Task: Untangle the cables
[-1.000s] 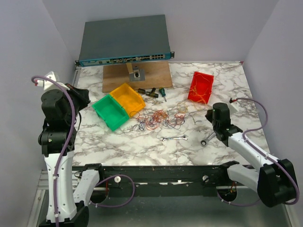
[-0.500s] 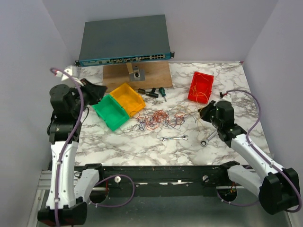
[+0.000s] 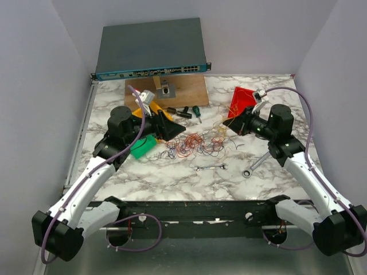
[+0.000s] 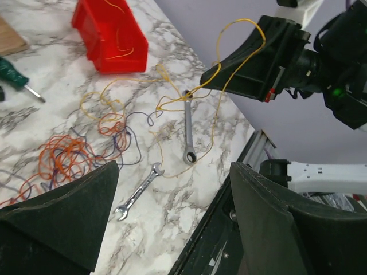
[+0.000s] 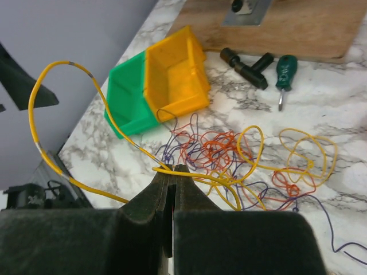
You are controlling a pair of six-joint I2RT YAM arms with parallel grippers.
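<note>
- Left of centre, the left gripper (image 3: 171, 130) hovers just beside the green bin (image 3: 141, 147), fingers spread wide, gripping nothing.
- Mid-frame on the table (image 3: 172, 179), the cables (image 3: 192, 144) lie in a tangled orange, red and dark heap.
- Right of centre, the right gripper (image 3: 236, 122) is pinched tight on one yellow cable (image 5: 32, 106), which loops up in front of the red bin (image 3: 244, 97).

Red bin (image 4: 112, 34), spanner (image 3: 211, 167), ratchet wrench (image 4: 188, 129) and screwdriver (image 3: 196, 113) lie on marble table (image 3: 172, 183).
</note>
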